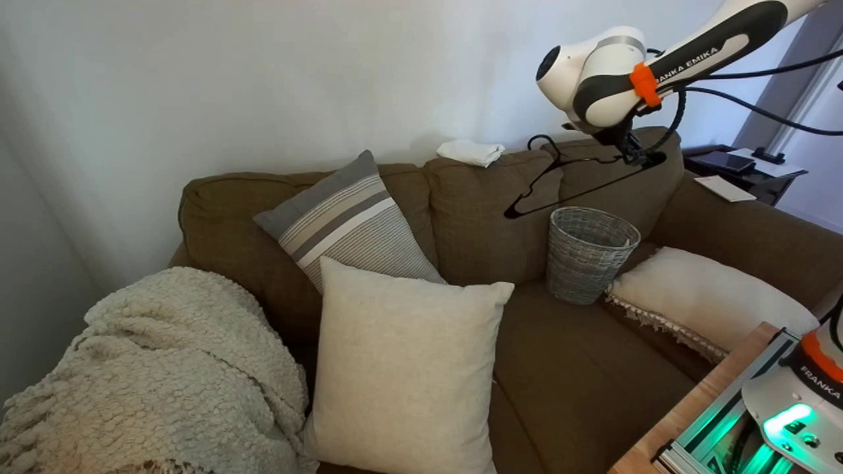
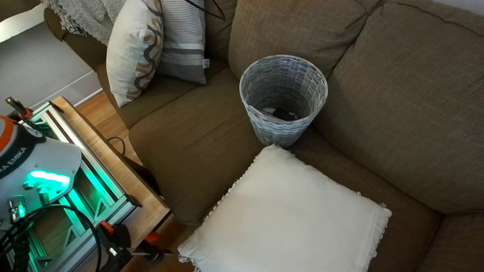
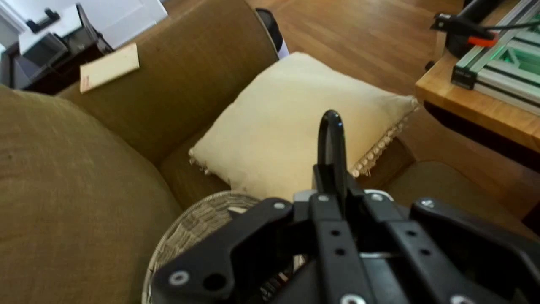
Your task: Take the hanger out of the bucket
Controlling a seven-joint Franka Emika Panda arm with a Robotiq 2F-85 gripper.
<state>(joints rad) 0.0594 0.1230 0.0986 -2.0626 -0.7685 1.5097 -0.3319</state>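
1. So, there's one thin black clothes hanger [image 1: 558, 160] up in the air, upper right of the frame in an exterior view. It's out of the one small grey woven bucket [image 2: 278, 132] and sits above it in the picture. It's tilted too: the long bar slopes down to the left, hook on top.
2. One black two-finger gripper [image 3: 337, 181], clamped on that hanger near one end. In the wrist view a shiny black loop of the hanger sticks up from its grip, right of centre.
3. The bucket has a round rim, tapers toward the base and stands on one brown fabric sofa [image 2: 196, 141]. Some dark and pale stuff [image 2: 283, 114] lies at the bottom, can't make out what.
4. Three throw pillows in an exterior view: a plain cream square pillow [image 1: 408, 368] at lower centre, a grey striped pillow [image 1: 342, 217] behind it, and a white fringed pillow [image 1: 708, 296] at right, by the bucket.
5. One fluffy cream blanket [image 1: 191, 368] lower left, one folded white cloth [image 1: 471, 152] on the sofa back.
6. One white-and-black robot arm [image 1: 612, 79], upper right; its green-lit base [image 1: 816, 408], lower right.
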